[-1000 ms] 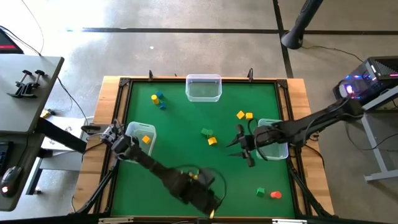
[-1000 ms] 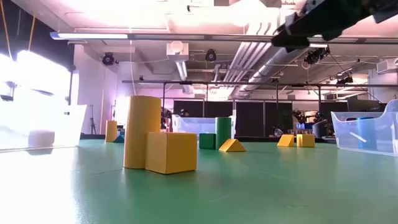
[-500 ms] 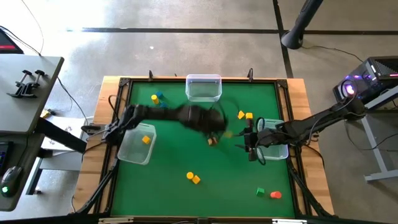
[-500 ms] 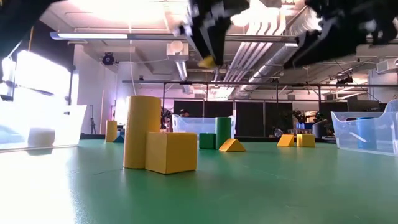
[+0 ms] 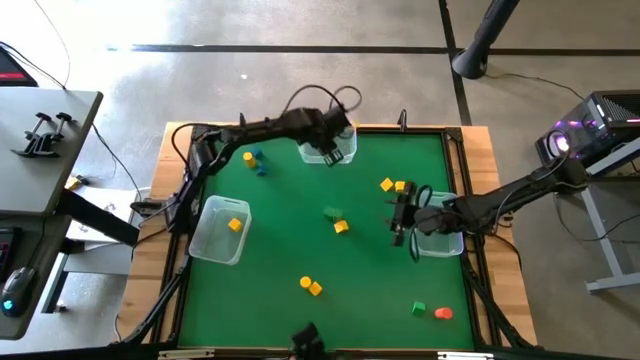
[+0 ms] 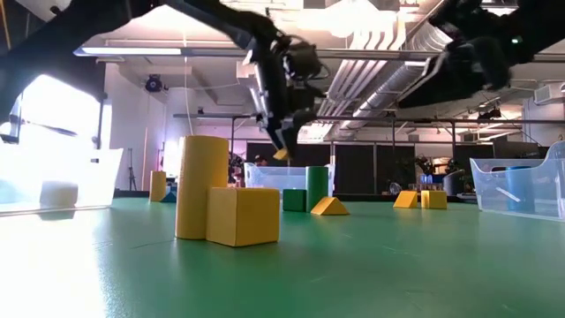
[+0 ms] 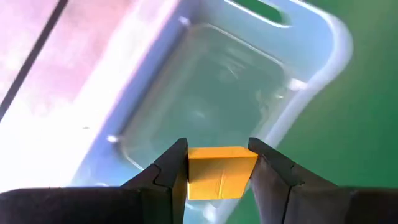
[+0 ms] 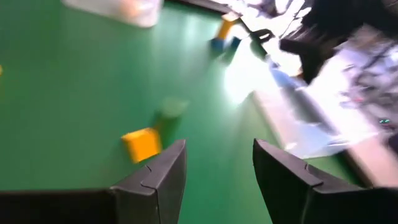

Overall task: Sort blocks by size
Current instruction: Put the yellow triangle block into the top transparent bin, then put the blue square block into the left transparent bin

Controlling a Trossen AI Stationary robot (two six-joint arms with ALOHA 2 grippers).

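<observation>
Clamped between the two dark fingers of my left gripper (image 7: 219,163) is a small yellow block (image 7: 221,172), pinched on its two side faces and carried high above the green desk (image 5: 290,250). That gripper hangs over the clear plastic rectangular bin at the far middle edge (image 5: 327,140), so the block sits directly above the bin's open mouth, not yet inside it. In my left wrist view the bin looks bare, as far as I can see.

My right gripper (image 5: 402,217) is moving with its fingers apart and nothing between them, just beside the clear plastic bin on the right side (image 5: 440,242), above the desk.

I judge the sorting to be at an early stage. One orange-yellow block (image 5: 234,224) already lies in the clear plastic bin on the left side (image 5: 217,229). Most pieces are loose on the felt:
- a yellow and blue cluster (image 5: 253,160) near the far left corner
- two yellow pieces (image 5: 393,185) near my right gripper
- a green block (image 5: 332,213) with a yellow block (image 5: 341,227) beside it at mid-desk
- a yellow cylinder and cube pair (image 5: 310,286) nearer the front
- a green cube (image 5: 418,309) and a red piece (image 5: 442,313) at the front right

What the right bin holds I cannot make out.

Releasing over the far bin looks like the step in hand; after that, about ten blocks remain to be picked and binned.
</observation>
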